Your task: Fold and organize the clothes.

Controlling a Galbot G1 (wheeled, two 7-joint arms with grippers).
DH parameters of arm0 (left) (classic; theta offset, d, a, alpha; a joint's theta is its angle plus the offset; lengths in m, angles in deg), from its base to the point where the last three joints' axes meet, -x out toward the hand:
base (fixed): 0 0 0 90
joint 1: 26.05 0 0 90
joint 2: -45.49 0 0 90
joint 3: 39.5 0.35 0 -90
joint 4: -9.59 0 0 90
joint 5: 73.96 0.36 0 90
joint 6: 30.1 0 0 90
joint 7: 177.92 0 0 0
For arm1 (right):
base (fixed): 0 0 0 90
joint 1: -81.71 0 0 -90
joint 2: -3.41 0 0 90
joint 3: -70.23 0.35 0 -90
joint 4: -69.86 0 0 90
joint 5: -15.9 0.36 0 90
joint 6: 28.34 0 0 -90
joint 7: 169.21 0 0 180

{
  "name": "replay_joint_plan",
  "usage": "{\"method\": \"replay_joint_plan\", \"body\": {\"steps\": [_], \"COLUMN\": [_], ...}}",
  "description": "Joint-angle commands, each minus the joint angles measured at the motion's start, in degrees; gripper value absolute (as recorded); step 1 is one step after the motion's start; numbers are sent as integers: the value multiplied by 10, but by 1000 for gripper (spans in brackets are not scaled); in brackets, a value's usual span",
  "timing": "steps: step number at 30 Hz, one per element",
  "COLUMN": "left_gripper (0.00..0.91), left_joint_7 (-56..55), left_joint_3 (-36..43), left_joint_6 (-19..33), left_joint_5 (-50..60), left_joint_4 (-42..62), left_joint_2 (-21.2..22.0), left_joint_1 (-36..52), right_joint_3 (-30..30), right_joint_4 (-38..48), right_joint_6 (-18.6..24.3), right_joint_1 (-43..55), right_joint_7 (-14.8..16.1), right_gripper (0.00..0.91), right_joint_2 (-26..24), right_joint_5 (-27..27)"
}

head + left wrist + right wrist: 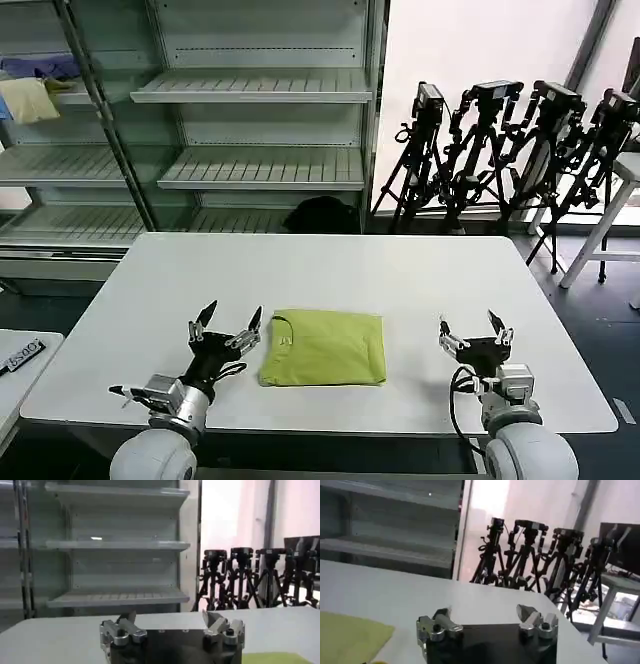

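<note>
Head view: lime yellow-green collared shirt (323, 347) of thin soft fabric, folded flat near white worktop's (400, 270) front edge; light, limp, best pinched at a hem; my left gripper (228, 329) and right gripper (472, 332) flank it, fingers spread, empty

White table (330, 265) with a folded lime shirt (325, 348) flat near its front edge
</note>
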Motion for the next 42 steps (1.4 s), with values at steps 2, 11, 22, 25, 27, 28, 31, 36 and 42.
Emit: {"method": "replay_joint_plan", "body": {"steps": [2, 11, 22, 25, 27, 28, 31, 36, 42], "left_gripper": [907, 907, 907, 907, 907, 907, 907, 907, 907], "left_joint_7": [4, 3, 4, 6, 6, 6, 6, 10, 26], "left_joint_3": [-2, -2, -2, -4, -4, -4, -3, -13, -60], "left_joint_6": [-18, -21, -29, -29, -29, -29, -30, -31, -31], "left_joint_5": [8, 9, 9, 7, 7, 7, 7, 9, 3], "left_joint_4": [2, 3, 8, 8, 7, 7, 7, 8, 26], "left_joint_2": [-1, 1, 1, 0, 0, 0, 1, -2, -14], "left_joint_1": [1, 1, 11, 13, 14, 15, 16, 19, 25], "right_joint_3": [-7, -15, -15, -16, -16, -16, -16, -15, -11], "right_joint_4": [23, 30, 24, 24, 24, 24, 23, 22, 26], "right_joint_6": [-7, -3, 18, 15, 13, 13, 11, 9, 9], "right_joint_1": [25, 38, 39, 42, 42, 43, 42, 42, 39], "right_joint_7": [9, 18, 34, 35, 35, 35, 35, 34, 36], "right_gripper": [907, 907, 907, 907, 907, 907, 907, 907, 907], "right_joint_2": [-20, -23, -32, -32, -32, -32, -32, -31, -31], "right_joint_5": [14, 13, 28, 31, 32, 32, 31, 31, 31]}}
